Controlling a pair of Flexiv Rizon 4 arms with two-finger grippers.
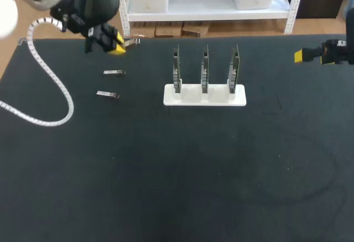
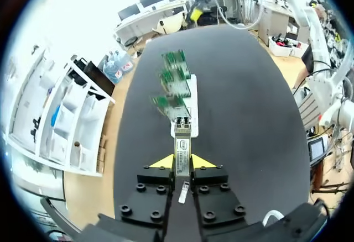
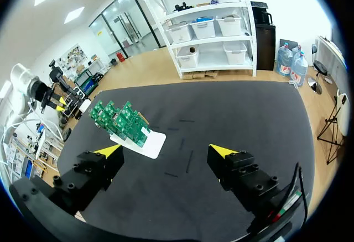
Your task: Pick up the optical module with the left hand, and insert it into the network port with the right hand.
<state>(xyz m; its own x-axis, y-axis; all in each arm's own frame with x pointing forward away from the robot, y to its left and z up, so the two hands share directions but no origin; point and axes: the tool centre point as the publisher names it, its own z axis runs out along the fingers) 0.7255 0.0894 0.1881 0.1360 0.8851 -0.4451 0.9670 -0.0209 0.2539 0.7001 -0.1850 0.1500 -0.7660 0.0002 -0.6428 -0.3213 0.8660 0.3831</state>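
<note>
Currently left gripper (image 2: 182,162) pinches module (image 2: 182,140), pointed toward boards (image 2: 176,84); right gripper (image 3: 166,152) spread wide, well apart from boards.

optical module (image 2: 182,145): slim, silver, clamped in left gripper (image 2: 182,161), nose pointing forward. Two spare modules (image 1: 114,72) (image 1: 107,94) lie flat on the table. Three green port boards (image 1: 205,68) stand upright in a white stand (image 1: 204,97).
</note>
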